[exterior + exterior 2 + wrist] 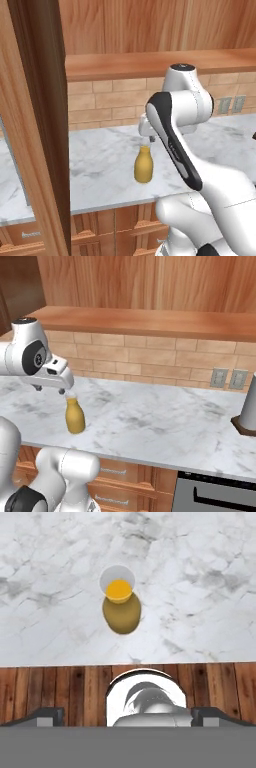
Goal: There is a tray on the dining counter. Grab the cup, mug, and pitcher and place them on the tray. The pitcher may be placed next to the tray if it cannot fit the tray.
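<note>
Left base view, pitcher [143, 167]: upright on the marble counter [100, 170], near its front edge, yellow body, pale neck at top
Left base view, gripper [146, 139]: hangs right over the pitcher's neck, mostly hidden behind the arm; its spread cannot be read here
Right base view, pitcher [75, 416]: stands towards the counter's [165, 426] front-left part, brick wall [150, 358] well behind
Right base view, gripper [67, 392]: points down just above the neck, apart from the body
Right base view, grey cylinder [249, 404]: on a dark base at the counter's right edge
Hand view, pitcher [120, 607]: seen from above, open mouth facing the camera, near the counter's [200, 587] front edge
Hand view, fingertips [47, 716]: far apart at both bottom corners, spread wide, nothing between them
</note>
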